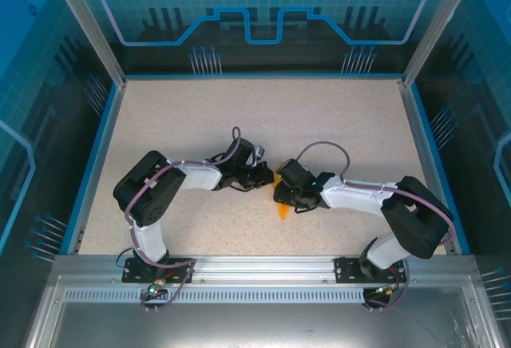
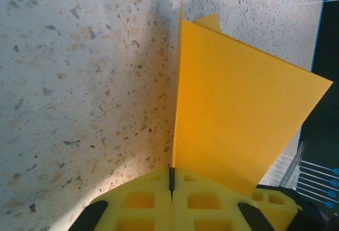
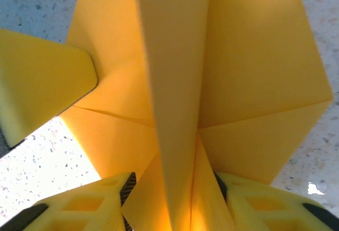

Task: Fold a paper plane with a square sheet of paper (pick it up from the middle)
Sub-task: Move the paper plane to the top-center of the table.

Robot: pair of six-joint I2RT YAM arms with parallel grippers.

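Paper plane [image 1: 284, 209], part-folded, lay near the middle of table [image 1: 335, 124] between both arms. R gripper [image 3: 172, 188] jaws straddled its centre ridge; couldn't tell if clamped. L gripper [image 2: 171, 175] pinched tight on one edge, flap upright.

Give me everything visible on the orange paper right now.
The sheet of paper is thin, plain orange-yellow and partly folded: a raised centre ridge with diagonal creases and flaps spreading to either side. It is held up between the two arms, near the middle of the speckled table. The left gripper is shut on one edge. The right gripper straddles the ridge, one finger on each side; whether it grips is unclear.
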